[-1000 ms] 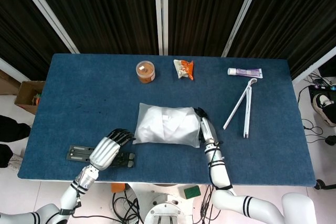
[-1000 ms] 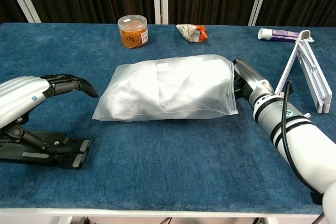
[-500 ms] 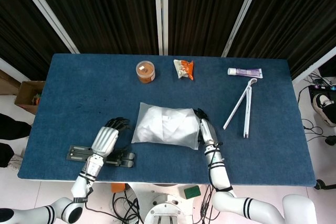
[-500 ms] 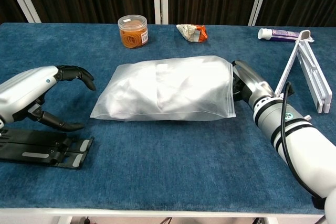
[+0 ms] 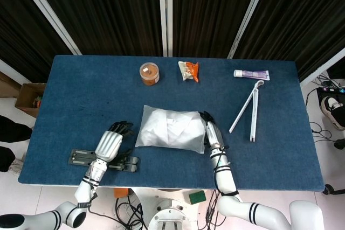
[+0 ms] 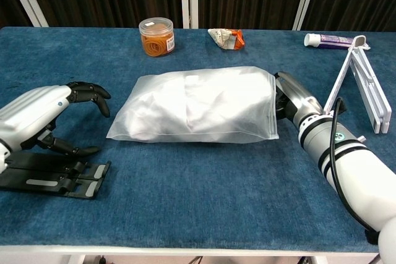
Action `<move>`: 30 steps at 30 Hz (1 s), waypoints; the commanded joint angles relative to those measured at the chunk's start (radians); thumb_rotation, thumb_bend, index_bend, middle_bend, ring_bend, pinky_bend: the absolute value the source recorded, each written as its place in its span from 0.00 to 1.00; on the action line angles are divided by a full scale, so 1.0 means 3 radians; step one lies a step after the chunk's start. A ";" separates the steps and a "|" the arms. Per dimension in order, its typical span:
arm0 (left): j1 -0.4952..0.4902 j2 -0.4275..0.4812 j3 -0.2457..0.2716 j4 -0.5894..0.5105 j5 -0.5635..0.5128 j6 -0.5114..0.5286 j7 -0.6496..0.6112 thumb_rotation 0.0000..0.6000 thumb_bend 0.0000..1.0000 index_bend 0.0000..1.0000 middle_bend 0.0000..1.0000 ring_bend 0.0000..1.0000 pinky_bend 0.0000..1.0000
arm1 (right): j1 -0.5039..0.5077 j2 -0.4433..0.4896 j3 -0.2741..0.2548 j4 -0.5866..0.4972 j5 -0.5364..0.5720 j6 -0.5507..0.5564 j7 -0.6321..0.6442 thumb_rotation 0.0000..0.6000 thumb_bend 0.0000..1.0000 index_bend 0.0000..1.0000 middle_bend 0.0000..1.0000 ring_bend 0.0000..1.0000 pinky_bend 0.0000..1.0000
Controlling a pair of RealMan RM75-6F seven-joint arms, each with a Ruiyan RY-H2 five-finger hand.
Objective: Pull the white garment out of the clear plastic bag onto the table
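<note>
The clear plastic bag [image 6: 197, 104] with the white garment [image 6: 204, 100] inside lies mid-table, toward the front edge. The right hand [image 6: 291, 98] presses against the bag's right end; its fingers are hidden, so their state is unclear. The left hand [image 6: 46, 114] hovers near the front-left corner, its fingers [image 6: 86, 91] curled apart, holding nothing.

**Bagged garment between two hands**

The clear plastic bag [image 6: 198, 106] holding the white garment [image 6: 192, 103] lies on the blue tabletop [image 6: 204, 202]. The right robot hand [image 6: 291, 97] touches its right end; the left robot hand [image 6: 52, 112], fingers curled and empty, hovers over a black flat tool [image 6: 52, 174].
</note>
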 commanded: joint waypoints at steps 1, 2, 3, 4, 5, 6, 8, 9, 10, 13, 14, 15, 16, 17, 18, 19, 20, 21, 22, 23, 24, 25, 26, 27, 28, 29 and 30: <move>-0.0009 -0.0116 0.0024 0.0186 0.0082 0.0094 -0.0135 1.00 0.19 0.43 0.20 0.13 0.20 | -0.0002 0.0000 0.0007 0.0002 -0.0002 0.0002 -0.0011 1.00 0.73 0.75 0.20 0.00 0.00; -0.0014 -0.0136 0.0036 0.0221 0.0108 0.0114 -0.0207 1.00 0.20 0.43 0.20 0.13 0.20 | -0.0003 0.0001 0.0012 -0.0003 -0.0002 0.0000 -0.0007 1.00 0.73 0.75 0.20 0.00 0.00; -0.0021 -0.0151 0.0048 0.0253 0.0139 0.0139 -0.0265 1.00 0.20 0.43 0.21 0.13 0.20 | -0.0004 0.0002 0.0015 -0.0005 -0.0004 -0.0001 -0.0007 1.00 0.73 0.75 0.20 0.00 0.00; -0.0029 -0.0165 0.0060 0.0297 0.0173 0.0165 -0.0306 1.00 0.21 0.43 0.21 0.13 0.20 | -0.0004 0.0001 0.0018 -0.0005 -0.0004 -0.0002 -0.0007 1.00 0.73 0.75 0.20 0.00 0.00; -0.0040 -0.0181 0.0073 0.0350 0.0211 0.0196 -0.0333 1.00 0.21 0.43 0.21 0.13 0.20 | -0.0004 0.0000 0.0021 -0.0007 -0.0004 -0.0005 -0.0004 1.00 0.73 0.75 0.20 0.00 0.00; -0.0059 -0.0203 0.0092 0.0434 0.0270 0.0239 -0.0354 1.00 0.22 0.43 0.21 0.13 0.20 | -0.0004 0.0000 0.0025 -0.0009 -0.0003 -0.0011 -0.0003 1.00 0.73 0.75 0.20 0.00 0.00; -0.0093 -0.0237 0.0120 0.0580 0.0359 0.0302 -0.0347 1.00 0.22 0.43 0.21 0.13 0.20 | -0.0002 -0.0002 0.0028 -0.0009 -0.0003 -0.0017 -0.0005 1.00 0.72 0.75 0.20 0.00 0.00; -0.0118 -0.0259 0.0139 0.0683 0.0420 0.0350 -0.0332 1.00 0.22 0.43 0.21 0.13 0.20 | -0.0002 -0.0003 0.0031 -0.0011 -0.0003 -0.0022 -0.0002 1.00 0.72 0.75 0.20 0.00 0.00; -0.0138 -0.0275 0.0153 0.0763 0.0467 0.0388 -0.0322 1.00 0.22 0.43 0.22 0.13 0.20 | -0.0001 -0.0003 0.0033 -0.0011 -0.0003 -0.0027 -0.0002 1.00 0.72 0.75 0.20 0.00 0.00; -0.0195 -0.0328 0.0202 0.1023 0.0596 0.0493 -0.0306 1.00 0.22 0.42 0.22 0.13 0.20 | 0.0001 -0.0001 0.0042 -0.0016 -0.0004 -0.0037 0.0006 1.00 0.71 0.75 0.20 0.00 0.00; -0.0218 -0.0350 0.0225 0.1141 0.0647 0.0535 -0.0286 1.00 0.22 0.42 0.22 0.13 0.20 | 0.0002 -0.0001 0.0048 -0.0018 -0.0003 -0.0039 0.0006 1.00 0.71 0.75 0.20 0.00 0.00; -0.0234 -0.0369 0.0242 0.1226 0.0685 0.0574 -0.0278 1.00 0.22 0.42 0.22 0.13 0.20 | 0.0002 0.0000 0.0050 -0.0020 -0.0003 -0.0041 0.0005 1.00 0.71 0.75 0.20 0.00 0.00; -0.0246 -0.0392 0.0260 0.1309 0.0719 0.0615 -0.0283 1.00 0.22 0.41 0.22 0.13 0.20 | 0.0003 0.0003 0.0052 -0.0023 -0.0002 -0.0045 0.0003 1.00 0.70 0.75 0.20 0.00 0.00; -0.0258 -0.0424 0.0283 0.1422 0.0757 0.0662 -0.0287 1.00 0.22 0.41 0.22 0.13 0.21 | 0.0003 0.0004 0.0055 -0.0027 -0.0001 -0.0046 0.0001 1.00 0.70 0.75 0.20 0.00 0.00; -0.0270 -0.0447 0.0300 0.1509 0.0786 0.0695 -0.0282 1.00 0.22 0.40 0.22 0.13 0.21 | 0.0003 0.0005 0.0058 -0.0029 0.0001 -0.0047 -0.0002 1.00 0.70 0.75 0.20 0.00 0.00; -0.0280 -0.0470 0.0317 0.1592 0.0814 0.0731 -0.0276 1.00 0.22 0.40 0.22 0.13 0.21 | 0.0003 0.0006 0.0059 -0.0032 0.0003 -0.0048 -0.0006 1.00 0.70 0.75 0.20 0.00 0.00; -0.0289 -0.0498 0.0338 0.1693 0.0840 0.0766 -0.0276 1.00 0.22 0.40 0.22 0.13 0.21 | 0.0003 0.0008 0.0061 -0.0037 0.0006 -0.0051 -0.0011 1.00 0.70 0.75 0.20 0.00 0.00; -0.0291 -0.0516 0.0349 0.1756 0.0851 0.0792 -0.0284 1.00 0.22 0.40 0.22 0.13 0.21 | 0.0003 0.0010 0.0063 -0.0041 0.0006 -0.0050 -0.0013 1.00 0.70 0.75 0.20 0.00 0.00; -0.0290 -0.0533 0.0356 0.1807 0.0858 0.0826 -0.0303 1.00 0.22 0.40 0.22 0.14 0.21 | 0.0002 0.0012 0.0065 -0.0045 0.0006 -0.0049 -0.0016 1.00 0.70 0.75 0.20 0.00 0.00; -0.0288 -0.0549 0.0362 0.1854 0.0864 0.0868 -0.0335 1.00 0.22 0.40 0.22 0.14 0.21 | 0.0002 0.0014 0.0067 -0.0048 0.0007 -0.0048 -0.0018 1.00 0.70 0.75 0.20 0.00 0.00; -0.0281 -0.0572 0.0368 0.1916 0.0868 0.0925 -0.0383 1.00 0.22 0.40 0.22 0.14 0.21 | 0.0001 0.0017 0.0072 -0.0052 0.0011 -0.0050 -0.0019 1.00 0.70 0.75 0.20 0.00 0.00; -0.0274 -0.0588 0.0375 0.1961 0.0872 0.0964 -0.0416 1.00 0.22 0.40 0.22 0.14 0.21 | 0.0001 0.0018 0.0077 -0.0055 0.0015 -0.0052 -0.0018 1.00 0.70 0.75 0.20 0.00 0.00; -0.0270 -0.0604 0.0384 0.2009 0.0881 0.1008 -0.0445 1.00 0.22 0.40 0.22 0.14 0.21 | 0.0002 0.0019 0.0080 -0.0057 0.0020 -0.0056 -0.0018 1.00 0.70 0.75 0.20 0.00 0.00; -0.0269 -0.0626 0.0401 0.2080 0.0898 0.1068 -0.0475 1.00 0.22 0.40 0.22 0.14 0.21 | 0.0003 0.0021 0.0084 -0.0060 0.0026 -0.0061 -0.0022 1.00 0.70 0.75 0.20 0.00 0.00; -0.0267 -0.0644 0.0413 0.2138 0.0908 0.1100 -0.0484 1.00 0.22 0.39 0.21 0.14 0.21 | 0.0004 0.0021 0.0088 -0.0064 0.0030 -0.0063 -0.0023 1.00 0.70 0.75 0.20 0.00 0.00; -0.0262 -0.0666 0.0430 0.2208 0.0917 0.1129 -0.0495 1.00 0.22 0.38 0.21 0.14 0.21 | 0.0005 0.0023 0.0089 -0.0068 0.0032 -0.0067 -0.0027 1.00 0.70 0.75 0.20 0.00 0.00; -0.0260 -0.0682 0.0441 0.2253 0.0923 0.1156 -0.0511 1.00 0.22 0.37 0.20 0.14 0.21 | 0.0005 0.0025 0.0090 -0.0071 0.0034 -0.0067 -0.0032 1.00 0.70 0.75 0.20 0.00 0.00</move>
